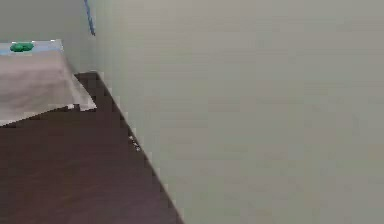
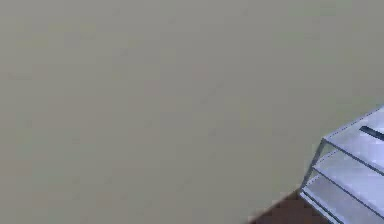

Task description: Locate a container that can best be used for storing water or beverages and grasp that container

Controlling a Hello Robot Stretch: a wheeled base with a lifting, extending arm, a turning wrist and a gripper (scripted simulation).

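Can't tell yet where the drink container is. A small green thing (image 1: pixel 21 47) sits on the pale table (image 1: pixel 40 85), 10 o'clock in fwd view. Best: turn from the wall (image 1: pixel 260 90) twd it, roll close, look. State of the claw: can't tell.

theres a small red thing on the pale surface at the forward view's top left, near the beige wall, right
Not quite. The small thing is green, not red, as the forward view shows. It does sit on the pale surface at the top left, near the beige wall.
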